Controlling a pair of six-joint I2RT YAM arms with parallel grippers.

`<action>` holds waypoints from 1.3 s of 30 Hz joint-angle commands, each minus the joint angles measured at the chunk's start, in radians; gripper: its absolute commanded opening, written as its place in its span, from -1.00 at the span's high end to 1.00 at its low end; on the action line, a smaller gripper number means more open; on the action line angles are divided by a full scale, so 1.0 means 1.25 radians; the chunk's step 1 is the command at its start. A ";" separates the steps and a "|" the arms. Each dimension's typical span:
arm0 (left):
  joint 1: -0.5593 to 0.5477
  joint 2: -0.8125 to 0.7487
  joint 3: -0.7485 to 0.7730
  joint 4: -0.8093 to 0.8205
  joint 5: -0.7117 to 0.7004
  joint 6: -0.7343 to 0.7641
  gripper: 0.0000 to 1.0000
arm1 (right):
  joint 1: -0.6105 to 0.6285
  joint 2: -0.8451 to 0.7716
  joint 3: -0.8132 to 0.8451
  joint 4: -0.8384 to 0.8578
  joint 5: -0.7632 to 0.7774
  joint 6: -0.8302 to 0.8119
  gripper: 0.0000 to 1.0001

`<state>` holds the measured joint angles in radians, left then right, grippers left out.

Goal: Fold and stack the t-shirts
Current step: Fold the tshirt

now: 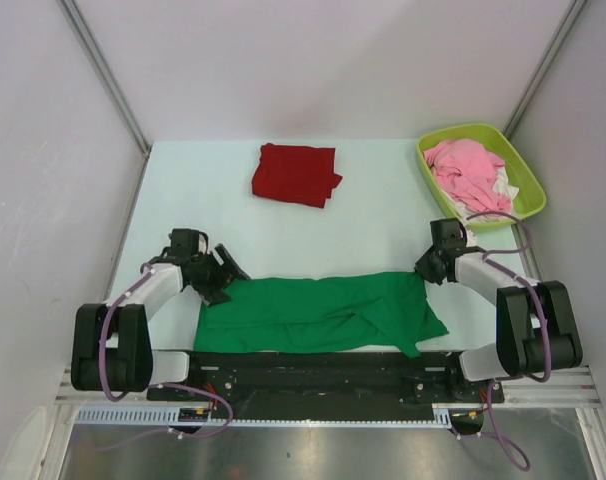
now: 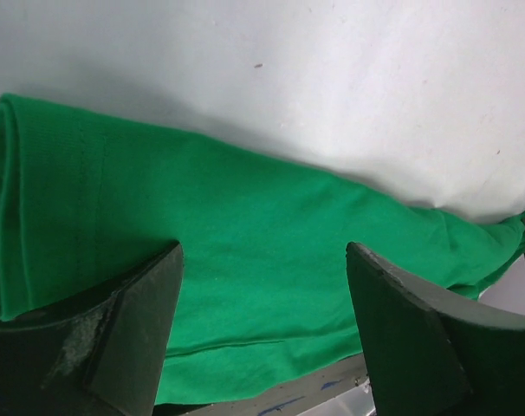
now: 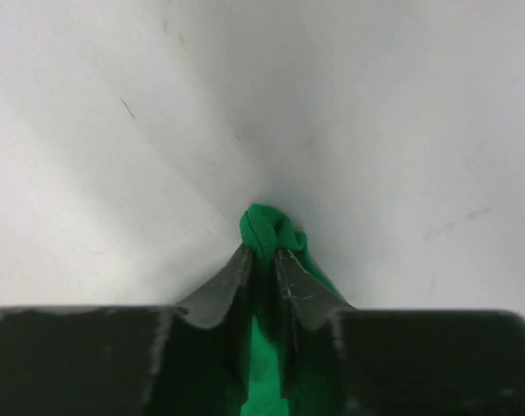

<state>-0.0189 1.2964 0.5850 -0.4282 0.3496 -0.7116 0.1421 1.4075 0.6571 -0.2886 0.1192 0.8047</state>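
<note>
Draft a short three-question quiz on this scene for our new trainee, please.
1. True or false: the right gripper pinches a bunch of the green t-shirt.
2. What colour is the folded t-shirt at the far side of the table? A) dark red B) blue C) yellow
3. Fill in: the left gripper has its jaws ____ at the green t-shirt's edge.
Key: 1 true; 2 A; 3 open.

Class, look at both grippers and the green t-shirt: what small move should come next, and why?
Probably the left gripper should move away from the green t-shirt, still open. Its jaws stand open over the cloth, while the right gripper pinches a bunch of the same shirt.
</note>
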 commanded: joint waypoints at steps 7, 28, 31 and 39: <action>0.005 0.136 0.118 0.021 -0.075 -0.045 -0.64 | -0.027 0.129 0.057 0.066 -0.009 -0.008 1.00; 0.013 0.428 0.460 0.082 -0.082 -0.133 -0.64 | -0.063 0.544 0.699 -0.097 0.015 -0.062 0.82; 0.013 0.384 0.432 0.090 -0.077 -0.129 -0.64 | -0.062 0.514 0.700 -0.085 0.033 -0.090 -0.54; 0.013 0.072 0.297 0.047 -0.054 -0.070 -0.66 | -0.051 0.318 0.681 -0.157 0.083 -0.194 -0.99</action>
<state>-0.0097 1.6009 0.9974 -0.3485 0.2584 -0.8593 0.0700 1.9877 1.4994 -0.4263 0.1722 0.6510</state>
